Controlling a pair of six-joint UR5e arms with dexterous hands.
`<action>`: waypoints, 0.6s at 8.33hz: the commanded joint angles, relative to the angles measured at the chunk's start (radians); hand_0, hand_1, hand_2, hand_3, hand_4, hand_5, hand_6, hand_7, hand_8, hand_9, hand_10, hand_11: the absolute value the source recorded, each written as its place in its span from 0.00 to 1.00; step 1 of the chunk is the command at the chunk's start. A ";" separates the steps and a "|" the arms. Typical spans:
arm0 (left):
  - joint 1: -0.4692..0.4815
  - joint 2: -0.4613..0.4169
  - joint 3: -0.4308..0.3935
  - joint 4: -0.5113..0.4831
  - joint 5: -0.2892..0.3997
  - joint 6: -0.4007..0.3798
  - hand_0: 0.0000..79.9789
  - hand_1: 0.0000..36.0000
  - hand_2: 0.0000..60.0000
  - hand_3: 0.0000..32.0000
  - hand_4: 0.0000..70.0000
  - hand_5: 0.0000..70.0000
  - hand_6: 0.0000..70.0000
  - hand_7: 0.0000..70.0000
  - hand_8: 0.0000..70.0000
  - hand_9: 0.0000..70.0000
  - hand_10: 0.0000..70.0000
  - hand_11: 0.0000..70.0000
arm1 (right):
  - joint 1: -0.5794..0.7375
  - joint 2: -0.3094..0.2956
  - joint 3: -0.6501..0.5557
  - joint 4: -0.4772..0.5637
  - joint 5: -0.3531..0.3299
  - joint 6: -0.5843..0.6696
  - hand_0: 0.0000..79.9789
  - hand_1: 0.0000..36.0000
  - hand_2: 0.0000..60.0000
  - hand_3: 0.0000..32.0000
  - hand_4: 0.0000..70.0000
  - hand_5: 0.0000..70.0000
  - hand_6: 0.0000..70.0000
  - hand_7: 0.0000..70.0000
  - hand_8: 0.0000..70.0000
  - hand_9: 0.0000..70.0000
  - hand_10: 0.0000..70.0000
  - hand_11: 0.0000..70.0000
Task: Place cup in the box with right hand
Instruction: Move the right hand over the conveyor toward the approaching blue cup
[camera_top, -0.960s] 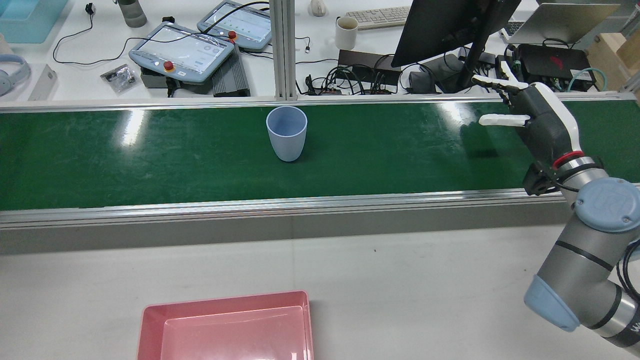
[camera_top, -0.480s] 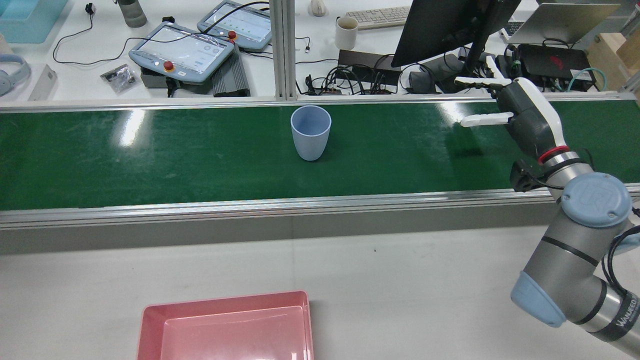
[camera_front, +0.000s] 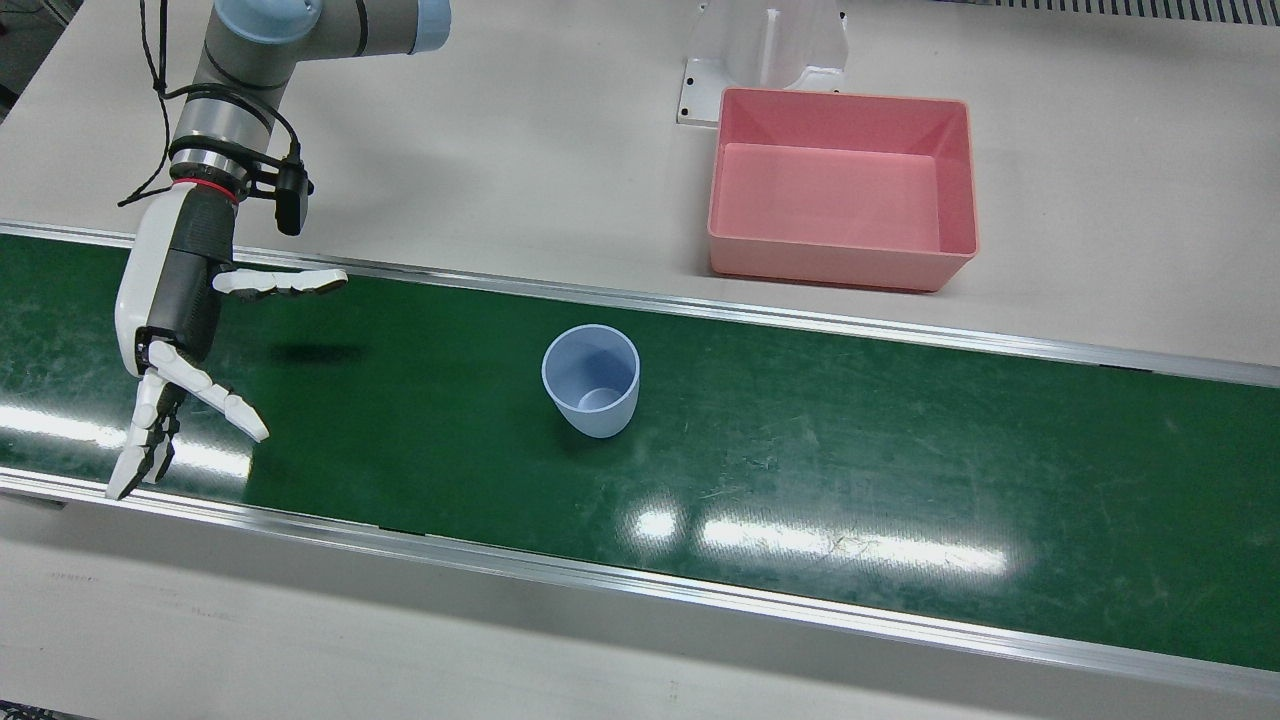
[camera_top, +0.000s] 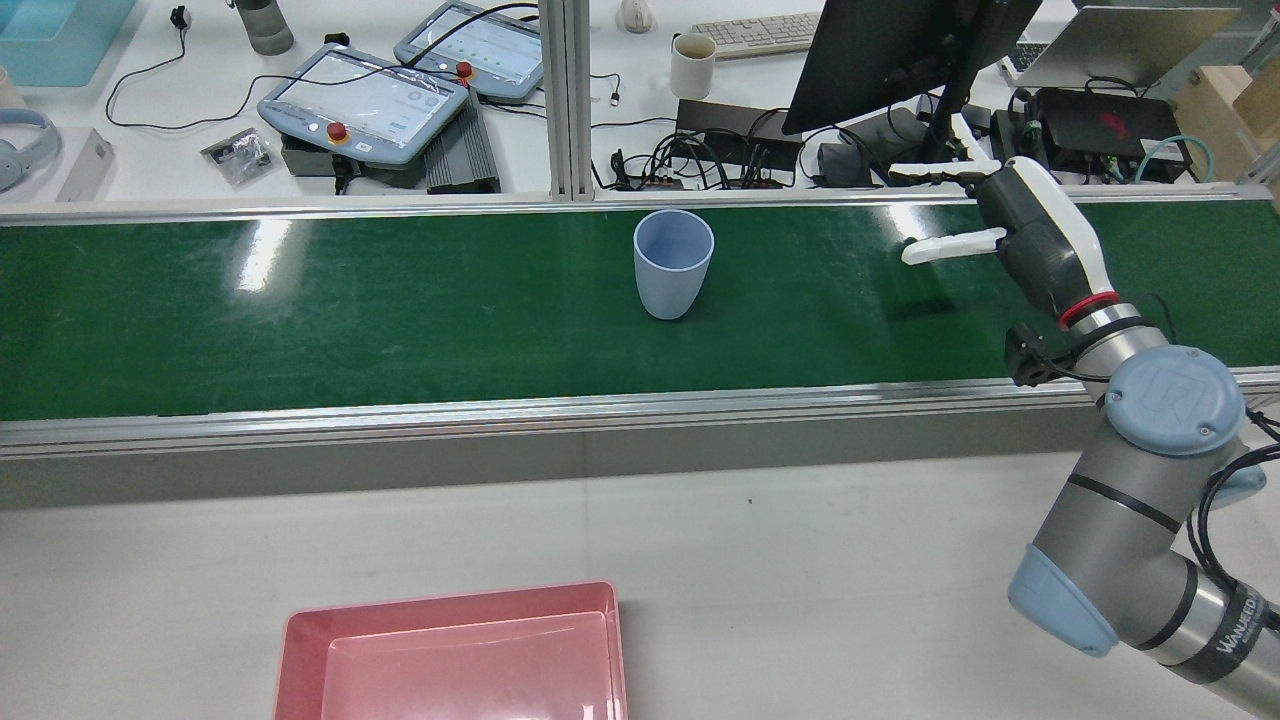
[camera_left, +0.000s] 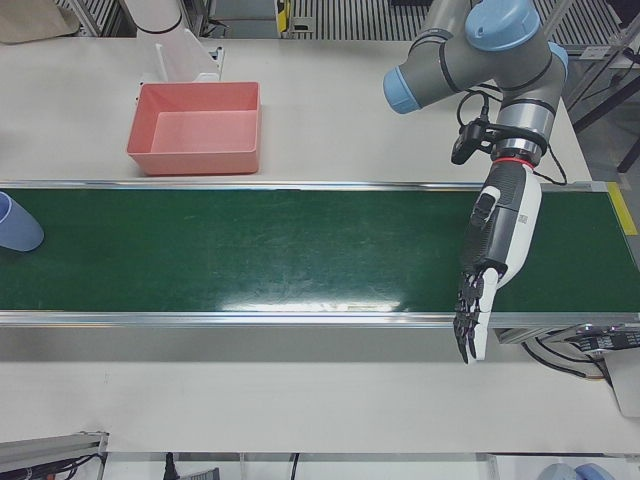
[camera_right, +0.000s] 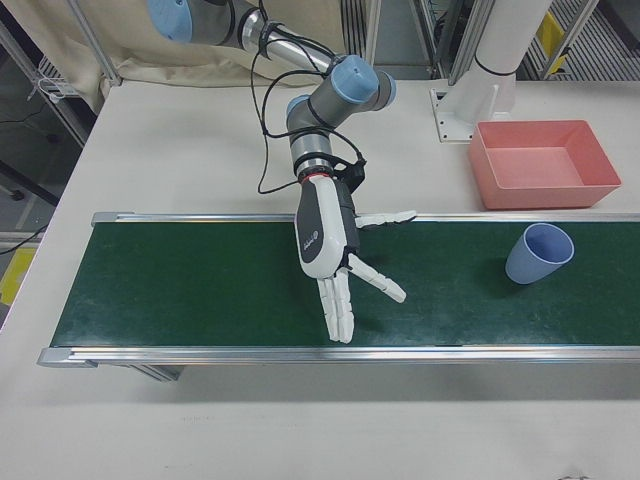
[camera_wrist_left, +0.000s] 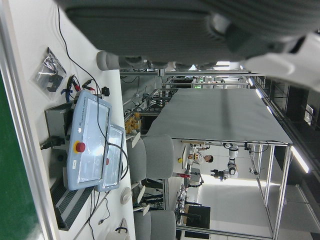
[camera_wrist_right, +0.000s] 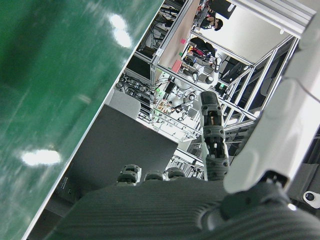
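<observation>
Front view: the cup (camera_front: 591, 380), pale blue, stands upright on the green conveyor belt (camera_front: 800, 450), about midway between the belt's two metal rails and well apart from both hands.
Cup contents: the inside shows only its own bottom; nothing lies in it.
Box: the pink box (camera_front: 840, 190) sits on the desk (camera_front: 500, 120) beyond the belt's robot-side rail, near that rail but not touching it; its floor is bare.
Cup to box: they are apart, with the rail and a strip of desk between them; in the front view the box lies up and to the right of the cup.
Right hand: the right hand (camera_front: 185, 330) hangs over the belt toward its end on the right arm's side, fingers (camera_front: 160, 440) spread and pointing toward the operators' rail, thumb stretched sideways toward the cup; it holds nothing.
Rear view: the same right hand (camera_top: 1010, 225) is on the view's right, well apart from the cup (camera_top: 673, 263), which stands about midway between the belt's rails.
Left hand: in the left-front view the left hand (camera_left: 495, 255) reaches across the belt near its other end, fingers straight and slightly apart, tips over the operators' rail; it is empty.
Hand cameras: neither one shows the cup or the box.
Beyond the belt: a second desk carries two teach pendants (camera_top: 365, 100), a monitor (camera_top: 900, 50) and a white mug (camera_top: 692, 65).
</observation>
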 joint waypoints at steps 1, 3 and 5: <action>0.000 0.000 0.000 0.000 0.000 0.000 0.00 0.00 0.00 0.00 0.00 0.00 0.00 0.00 0.00 0.00 0.00 0.00 | -0.004 0.000 -0.037 0.035 0.009 0.020 0.60 0.18 0.00 0.00 0.45 0.02 0.02 0.01 0.00 0.00 0.05 0.09; -0.001 0.000 0.000 0.000 0.000 0.000 0.00 0.00 0.00 0.00 0.00 0.00 0.00 0.00 0.00 0.00 0.00 0.00 | -0.004 0.000 -0.044 0.049 0.012 0.117 0.59 0.19 0.00 0.00 0.31 0.04 0.01 0.00 0.00 0.00 0.06 0.10; -0.001 0.000 0.000 0.000 0.000 0.000 0.00 0.00 0.00 0.00 0.00 0.00 0.00 0.00 0.00 0.00 0.00 0.00 | -0.013 -0.009 -0.041 0.047 0.009 0.122 0.59 0.20 0.00 0.00 0.40 0.03 0.02 0.02 0.00 0.00 0.06 0.10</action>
